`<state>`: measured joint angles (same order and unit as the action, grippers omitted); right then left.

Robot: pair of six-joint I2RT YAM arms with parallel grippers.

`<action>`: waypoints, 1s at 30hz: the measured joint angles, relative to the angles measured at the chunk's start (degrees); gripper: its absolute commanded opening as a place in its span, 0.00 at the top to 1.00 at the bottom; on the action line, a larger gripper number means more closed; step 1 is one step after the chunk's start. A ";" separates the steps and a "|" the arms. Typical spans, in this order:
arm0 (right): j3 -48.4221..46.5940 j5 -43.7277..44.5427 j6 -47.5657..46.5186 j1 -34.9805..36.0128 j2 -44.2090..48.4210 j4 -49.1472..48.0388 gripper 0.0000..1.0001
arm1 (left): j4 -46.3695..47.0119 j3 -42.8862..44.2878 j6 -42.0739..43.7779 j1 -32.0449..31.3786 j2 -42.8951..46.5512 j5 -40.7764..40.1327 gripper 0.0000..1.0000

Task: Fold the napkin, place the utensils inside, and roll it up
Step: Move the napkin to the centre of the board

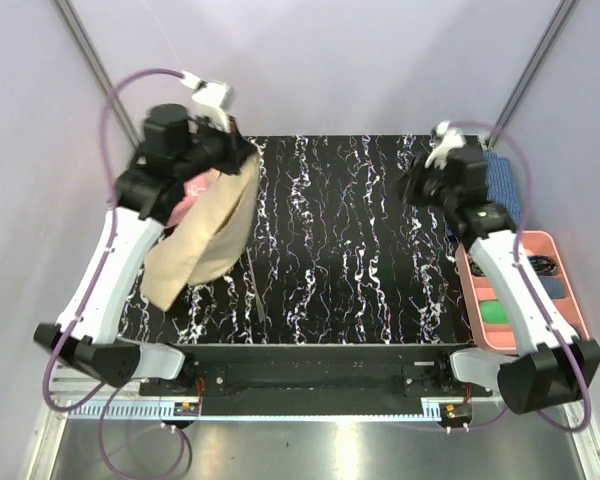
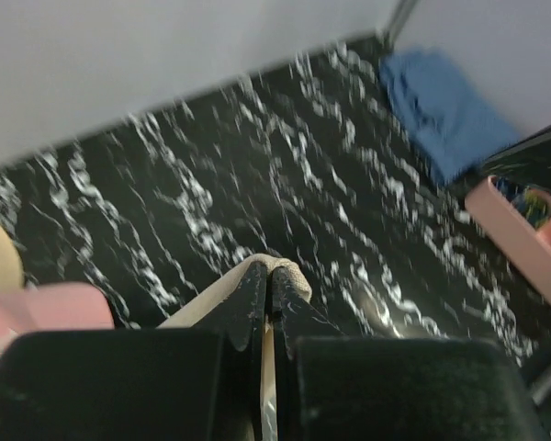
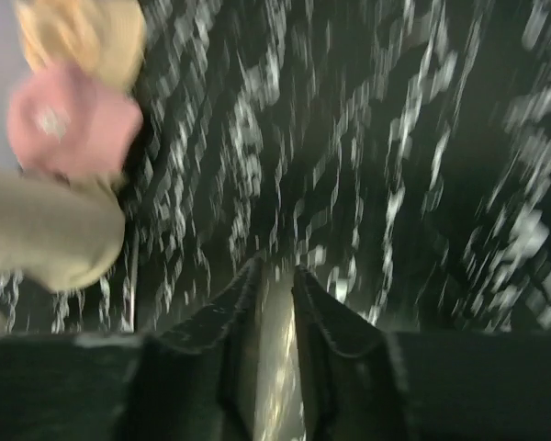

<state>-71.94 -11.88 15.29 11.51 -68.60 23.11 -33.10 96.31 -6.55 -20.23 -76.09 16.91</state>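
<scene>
Napkin [image 1: 210, 230] hangs clamped in my left gripper [image 1: 242, 152], long axis 1 to 7 o'clock; my right gripper [image 1: 410, 185], jaws slightly parted and empty, sits at its 3 o'clock.

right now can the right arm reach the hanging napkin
Probably, at a stretch: the napkin hangs from the left gripper over the table's left side, with nothing standing between it and the right gripper.

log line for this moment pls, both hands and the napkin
left hand: shut on napkin, cloth held up, hanging at left side of table | right hand: slightly open, empty, above table's right side
</scene>
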 measured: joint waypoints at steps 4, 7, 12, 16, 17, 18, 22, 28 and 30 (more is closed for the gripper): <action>11.43 -4.15 3.45 0.00 -0.85 0.83 0.40 | -2.03 -0.46 0.28 -7.06 -4.04 -1.14 1.00; 12.74 -4.83 4.37 0.00 0.46 0.61 0.30 | -2.32 4.35 0.24 -12.94 -8.04 -1.57 1.00; 12.74 -4.26 5.18 0.00 5.57 -1.29 0.23 | -0.26 13.64 -0.68 -19.56 -13.75 -2.32 1.00; 13.33 -3.96 5.75 0.00 7.45 -1.92 0.21 | 1.86 14.78 -0.90 -21.00 -14.36 -4.20 1.00; 13.79 -3.98 5.86 0.00 7.58 -2.08 0.21 | 2.34 13.77 -0.66 -20.70 -13.86 -5.44 1.00; 14.38 -4.09 6.01 0.00 7.58 -2.27 0.21 | 3.39 11.76 -0.37 -20.17 -12.94 -6.16 1.00; 18.45 -5.53 7.32 0.09 7.41 -2.38 0.21 | 3.76 -2.95 1.01 -14.58 -5.25 -9.38 1.00; 27.61 -6.88 11.28 5.33 6.78 -2.78 0.24 | 1.05 -26.84 1.99 -4.92 5.46 -20.59 1.00; 30.40 -7.06 13.20 9.31 6.34 -2.80 0.26 | -0.28 -32.15 2.01 -3.87 7.48 -23.96 1.00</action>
<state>-41.54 -18.94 28.49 20.82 -62.26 20.32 -33.39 64.16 -4.54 -24.10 -68.62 -7.05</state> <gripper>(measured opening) 0.762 0.016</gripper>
